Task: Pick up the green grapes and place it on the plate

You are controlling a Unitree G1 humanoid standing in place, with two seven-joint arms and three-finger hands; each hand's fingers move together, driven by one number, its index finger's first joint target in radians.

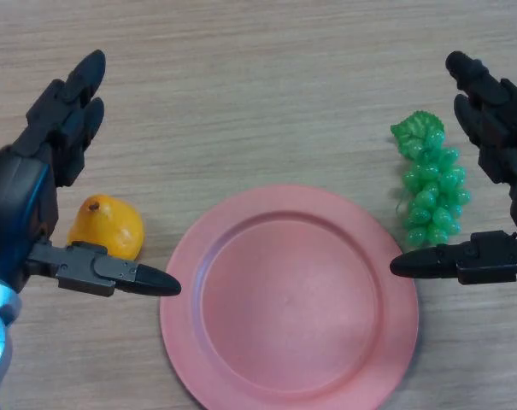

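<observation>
We see an orange-yellow fruit (107, 225), pear-like, with a small brown stem end facing eleven o'clock, lying at about nine o'clock in the view. It rests on a light wood-grain desk (258, 94), whose grain runs from nine to three o'clock.
</observation>
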